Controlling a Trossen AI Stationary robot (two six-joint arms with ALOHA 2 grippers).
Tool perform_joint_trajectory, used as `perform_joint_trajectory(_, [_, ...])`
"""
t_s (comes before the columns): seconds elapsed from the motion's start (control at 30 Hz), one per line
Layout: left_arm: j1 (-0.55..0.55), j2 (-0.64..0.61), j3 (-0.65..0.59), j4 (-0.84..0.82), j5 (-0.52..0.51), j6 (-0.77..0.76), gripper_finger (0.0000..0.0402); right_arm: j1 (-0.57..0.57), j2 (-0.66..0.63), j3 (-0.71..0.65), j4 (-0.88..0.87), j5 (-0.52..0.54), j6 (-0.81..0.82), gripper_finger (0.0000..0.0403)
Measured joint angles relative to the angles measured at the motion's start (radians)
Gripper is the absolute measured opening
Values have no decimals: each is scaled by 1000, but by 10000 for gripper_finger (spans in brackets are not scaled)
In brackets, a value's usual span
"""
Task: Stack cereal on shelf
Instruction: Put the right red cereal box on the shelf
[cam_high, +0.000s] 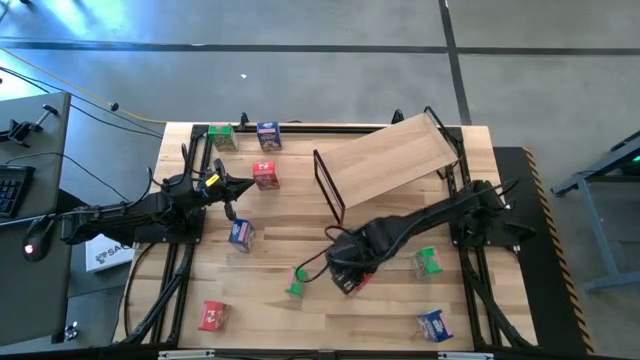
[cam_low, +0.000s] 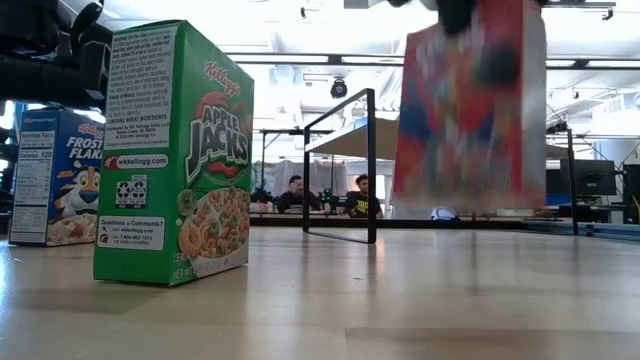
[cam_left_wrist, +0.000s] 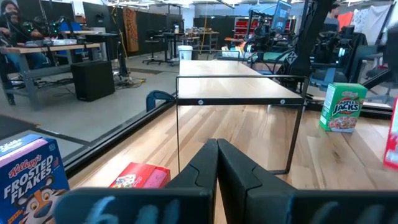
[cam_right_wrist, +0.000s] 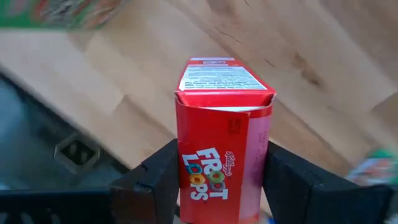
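My right gripper (cam_right_wrist: 221, 165) is shut on a red Froot Loops cereal box (cam_right_wrist: 221, 134), near the table's middle in the high view (cam_high: 347, 277). A green Apple Jacks box (cam_high: 296, 283) stands on its base just left of it. My left gripper (cam_left_wrist: 217, 158) is shut and touches nothing; it hovers at the table's left (cam_high: 228, 190), close to a red box (cam_high: 265, 175). The shelf (cam_high: 395, 155) is a tilted plywood board with a black frame end (cam_high: 328, 185), at the far middle of the table. My right gripper pinches the Froot Loops box between its two fingers (cam_right_wrist: 163, 171), one on each broad face. A narrow end faces the wrist camera. The fingers come from above. In the low view the box (cam_low: 465, 110) hangs below the gripper, clear of the tabletop.
More boxes stand about: green (cam_high: 222, 137) and blue (cam_high: 268, 135) at the far left, blue (cam_high: 241, 234) at mid-left, red (cam_high: 212, 316) at the near left, green (cam_high: 428, 262) and blue (cam_high: 433, 325) at the right. People sit at desks beyond the table (cam_low: 325, 195).
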Motion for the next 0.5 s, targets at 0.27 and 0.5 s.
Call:
perform_joint_trajectory(0.27, [0, 0, 0, 5, 0, 0, 0, -116, -9, 410, -249, 122, -484, 177])
perform_joint_trajectory(0.5, [0, 0, 0, 5, 0, 0, 0, -260, -118, 427, -176, 279, -953, 177])
